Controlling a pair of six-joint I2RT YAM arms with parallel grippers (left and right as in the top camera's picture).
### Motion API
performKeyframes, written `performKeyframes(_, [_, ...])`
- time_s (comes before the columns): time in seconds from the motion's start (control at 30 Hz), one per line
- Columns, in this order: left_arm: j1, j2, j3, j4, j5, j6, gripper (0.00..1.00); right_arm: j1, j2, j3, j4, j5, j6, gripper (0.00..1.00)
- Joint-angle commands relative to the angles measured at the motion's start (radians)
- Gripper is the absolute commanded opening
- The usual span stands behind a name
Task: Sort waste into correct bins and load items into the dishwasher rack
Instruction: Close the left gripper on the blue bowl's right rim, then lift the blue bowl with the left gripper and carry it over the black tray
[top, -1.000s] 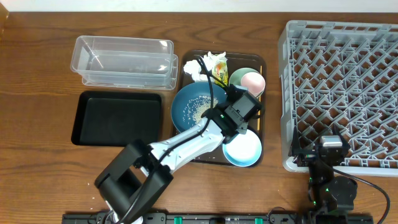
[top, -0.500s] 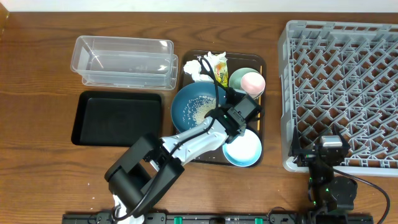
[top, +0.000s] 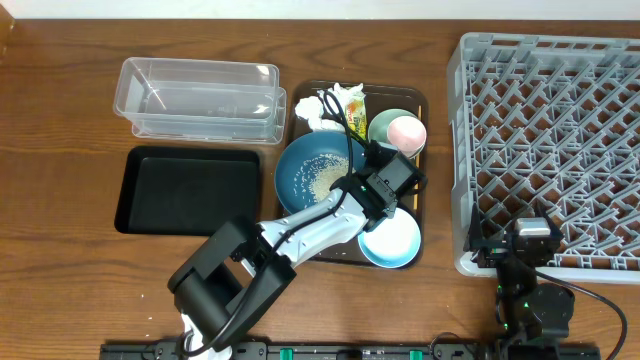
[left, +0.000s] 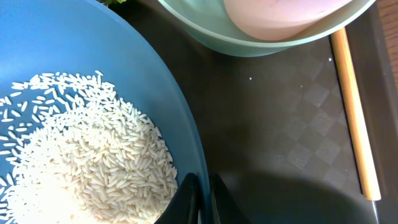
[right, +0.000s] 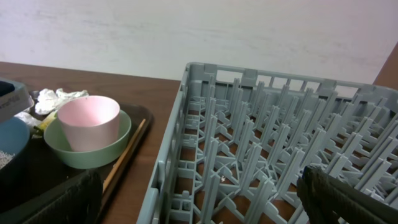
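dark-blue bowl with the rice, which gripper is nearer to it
Left. The left gripper clamps the dark-blue bowl at its rim; the right gripper hangs open, well apart, by the dishwasher rack.

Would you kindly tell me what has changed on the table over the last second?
The left arm leaned forward toward the brown tray, bringing its end effector slightly nearer the rim of the dark-blue bowl, which its fingers now flank. Nothing was visibly picked up or released. Everything else stayed put, including the rice, the dishwasher rack and the right end effector.
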Motion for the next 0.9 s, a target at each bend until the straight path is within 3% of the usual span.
performKeyframes(0.0, [-0.005, -0.04, 0.006, -0.013, -0.008, -0.005, 0.06, -0.008, -0.005, -0.004, -0.001, 0.006, -0.006, 0.99])
performKeyframes(0.87, [-0.024, -0.375, 0.042, -0.226, -0.013, -0.002, 0.06, -0.008, -0.005, -0.004, -0.001, 0.006, -0.006, 0.99])
